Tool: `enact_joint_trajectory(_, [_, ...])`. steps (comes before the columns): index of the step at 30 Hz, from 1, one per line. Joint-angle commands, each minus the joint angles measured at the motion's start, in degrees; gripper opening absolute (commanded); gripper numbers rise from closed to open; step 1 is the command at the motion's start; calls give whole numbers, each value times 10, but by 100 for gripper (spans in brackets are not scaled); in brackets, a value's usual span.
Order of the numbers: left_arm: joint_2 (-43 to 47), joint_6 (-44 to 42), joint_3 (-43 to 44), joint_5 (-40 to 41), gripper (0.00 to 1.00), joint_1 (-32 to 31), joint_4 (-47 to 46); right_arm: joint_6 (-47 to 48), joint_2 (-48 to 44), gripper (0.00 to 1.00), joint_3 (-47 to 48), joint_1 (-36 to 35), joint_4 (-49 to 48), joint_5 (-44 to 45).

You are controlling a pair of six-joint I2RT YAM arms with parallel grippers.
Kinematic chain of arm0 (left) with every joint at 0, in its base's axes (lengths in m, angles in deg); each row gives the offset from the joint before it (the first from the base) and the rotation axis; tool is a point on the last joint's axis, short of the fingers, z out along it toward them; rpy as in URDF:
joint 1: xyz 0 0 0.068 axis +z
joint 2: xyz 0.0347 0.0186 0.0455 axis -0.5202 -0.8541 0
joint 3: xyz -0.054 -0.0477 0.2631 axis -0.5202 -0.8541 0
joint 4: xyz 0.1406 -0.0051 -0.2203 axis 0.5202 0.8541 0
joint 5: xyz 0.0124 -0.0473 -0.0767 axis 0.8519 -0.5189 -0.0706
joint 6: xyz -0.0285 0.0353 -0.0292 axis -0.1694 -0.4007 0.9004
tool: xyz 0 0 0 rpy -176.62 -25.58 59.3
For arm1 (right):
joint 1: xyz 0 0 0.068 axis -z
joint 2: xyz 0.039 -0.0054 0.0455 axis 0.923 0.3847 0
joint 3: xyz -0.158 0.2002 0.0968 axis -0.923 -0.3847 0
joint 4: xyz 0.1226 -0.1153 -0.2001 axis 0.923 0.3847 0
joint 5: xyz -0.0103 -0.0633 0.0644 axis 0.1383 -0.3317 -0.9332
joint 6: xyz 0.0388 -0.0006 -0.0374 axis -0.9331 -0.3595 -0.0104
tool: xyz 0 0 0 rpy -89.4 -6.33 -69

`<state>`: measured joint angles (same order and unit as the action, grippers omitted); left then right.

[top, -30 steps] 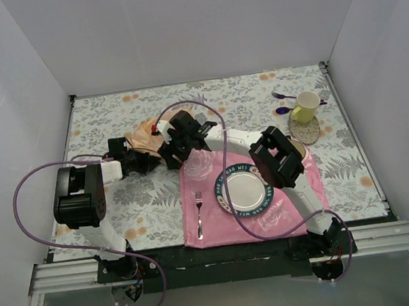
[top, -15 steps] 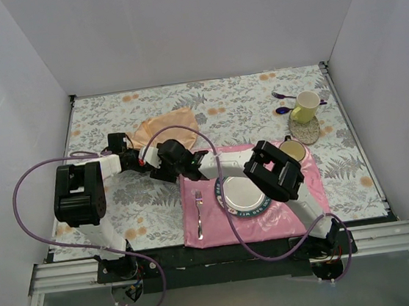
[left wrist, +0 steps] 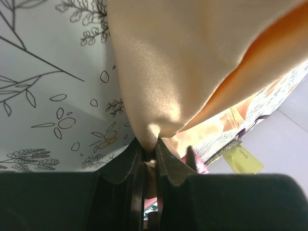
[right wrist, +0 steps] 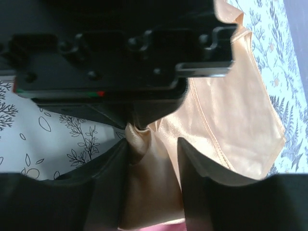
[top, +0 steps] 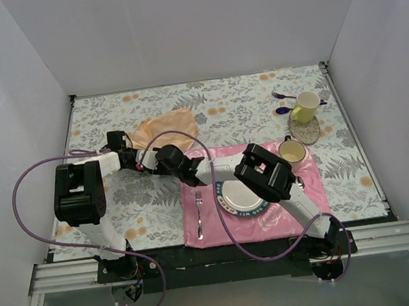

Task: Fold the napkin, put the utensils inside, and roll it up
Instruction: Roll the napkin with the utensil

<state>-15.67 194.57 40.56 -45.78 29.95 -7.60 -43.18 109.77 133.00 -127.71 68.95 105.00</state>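
Peach-gold satin cloth napkin [left wrist: 159,72]: glossy, finely woven. Left hand [left wrist: 149,148]: matt black, probably plastic. Floral-printed worktop [left wrist: 48,72]: smooth, matt.

The napkin's [top: 164,124] far side lies open — left gripper [top: 139,160] blocks its near corner.

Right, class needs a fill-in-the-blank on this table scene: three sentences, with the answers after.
1. The left gripper pinches the napkin at its edge, so it is ____.
2. The silver fork lies on the pink ____, left of the plate.
3. Two purple spoons lie beside the yellow ____.
Missing words: shut; placemat; mug.
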Motion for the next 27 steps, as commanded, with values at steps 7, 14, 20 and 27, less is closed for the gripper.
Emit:
enact_joint_trajectory(7, [4,-19,0,1,0,3,39,-23,26,9,27,4,58,-30])
enact_joint_trajectory(14, [27,-32,-11,-3,0,5,14,-114,9,1,37,21,105,-111])
enact_joint_trajectory(20, [71,-60,-60,-34,27,13,-84,-209,5,1,25,60,113,-228])
enact_joint_trajectory(27, [135,-83,-86,-40,55,45,-136,-287,9,1,11,93,101,-326])
